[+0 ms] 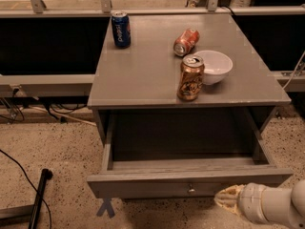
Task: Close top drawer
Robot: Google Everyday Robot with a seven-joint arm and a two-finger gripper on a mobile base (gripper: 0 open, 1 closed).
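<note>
The top drawer (157,184) of the grey cabinet is pulled far out toward me, its dark inside showing and nothing visible in it. Its flat front panel has a small round metal knob (191,190) at centre. My gripper (229,199) comes in from the lower right on a white arm. Its cream tip is just right of the knob, close to the drawer front near its lower edge. Whether it touches the panel I cannot tell.
On the cabinet top (143,70) stand a blue can (120,28), a brown can (190,78) near the front edge, a white bowl (213,66) and a red can (186,42) lying on its side. A black pole (39,197) and cables lie on the speckled floor at left.
</note>
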